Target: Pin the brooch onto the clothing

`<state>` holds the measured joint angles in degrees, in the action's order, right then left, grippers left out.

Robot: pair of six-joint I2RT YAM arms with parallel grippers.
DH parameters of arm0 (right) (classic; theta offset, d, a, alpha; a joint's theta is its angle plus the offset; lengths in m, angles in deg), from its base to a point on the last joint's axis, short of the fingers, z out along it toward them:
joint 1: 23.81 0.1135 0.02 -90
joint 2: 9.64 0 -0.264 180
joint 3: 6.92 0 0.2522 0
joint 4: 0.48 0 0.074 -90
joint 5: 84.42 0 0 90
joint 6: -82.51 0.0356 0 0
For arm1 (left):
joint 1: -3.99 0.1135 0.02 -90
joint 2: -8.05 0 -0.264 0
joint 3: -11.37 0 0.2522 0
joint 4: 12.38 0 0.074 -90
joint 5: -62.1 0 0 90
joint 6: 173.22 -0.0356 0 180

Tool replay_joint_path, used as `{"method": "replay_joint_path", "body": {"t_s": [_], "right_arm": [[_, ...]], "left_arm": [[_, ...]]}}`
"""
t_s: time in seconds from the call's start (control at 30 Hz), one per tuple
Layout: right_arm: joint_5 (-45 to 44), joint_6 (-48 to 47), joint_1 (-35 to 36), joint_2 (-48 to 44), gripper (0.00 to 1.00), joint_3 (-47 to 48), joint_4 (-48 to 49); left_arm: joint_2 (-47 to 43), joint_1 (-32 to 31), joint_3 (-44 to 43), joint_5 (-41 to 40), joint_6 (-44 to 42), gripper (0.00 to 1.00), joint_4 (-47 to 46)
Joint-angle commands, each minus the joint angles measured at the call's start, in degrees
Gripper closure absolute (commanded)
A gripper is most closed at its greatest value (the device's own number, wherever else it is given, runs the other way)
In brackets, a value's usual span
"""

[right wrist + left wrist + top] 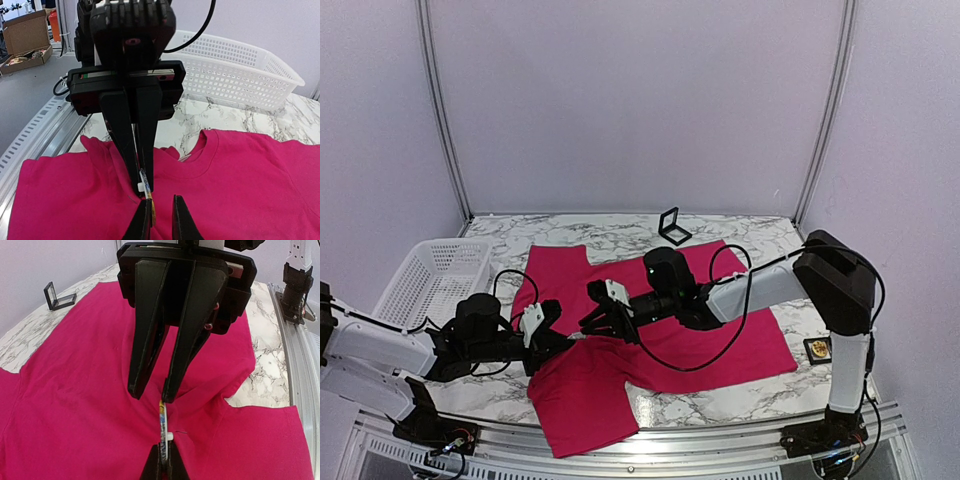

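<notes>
Across the middle of the marble table (750, 385): the clothing (590, 400), spread out pink, its near part over the front rail. Bare marble to the right and behind. Against the left edge, a white basket (430, 275). Over the clothing's left part, left gripper (142, 187) clenched on the brooch (162, 422). Right gripper (152, 392) slightly parted, straddling its upper end. Brooch detail too thin to make out.

A: Any room to pass?
B: At the far edge of the table (620, 232), behind the shirt (720, 340), but a case (672, 226) stands there.
A: Left?
B: Basket (435, 275) fills it. Left gripper (141, 185) and right gripper (151, 392) meet tip to tip over the shirt's left part.
</notes>
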<state>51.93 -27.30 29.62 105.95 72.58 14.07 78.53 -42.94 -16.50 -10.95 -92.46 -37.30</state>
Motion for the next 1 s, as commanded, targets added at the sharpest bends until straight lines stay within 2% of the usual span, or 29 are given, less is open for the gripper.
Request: {"method": "replay_joint_path", "body": {"t_s": [0.0, 0.5, 0.67, 0.8, 0.9, 0.97], "right_arm": [[-0.8, -2.0, 0.8, 0.8, 0.89, 2.8, -1.5], [-2.9, -5.1, 1.8, 1.7, 0.82, 3.0, -6.8], [-3.2, -4.5, 1.7, 1.5, 0.99, 2.9, -5.5], [-2.0, -2.3, 1.5, 1.9, 1.0, 3.7, -4.8], [-0.4, 0.7, 0.9, 2.0, 1.0, 3.3, -2.3], [1.0, 3.1, 0.6, 1.8, 1.0, 2.2, 0.7]], "left_arm": [[0.6, -0.3, -1.9, 0.9, -0.4, 1.0, 0.1], [1.2, -0.3, -2.2, 1.1, -0.6, 1.0, 0.2], [1.4, -0.3, -2.2, 1.4, -0.6, 1.0, 0.2], [1.4, -0.3, -2.0, 0.6, -0.2, 1.0, 0.3], [1.6, -0.3, -1.4, -2.7, 0.7, 0.78, 0.2], [1.9, -0.4, -0.7, -5.2, 1.0, 0.71, 0.2]]}}
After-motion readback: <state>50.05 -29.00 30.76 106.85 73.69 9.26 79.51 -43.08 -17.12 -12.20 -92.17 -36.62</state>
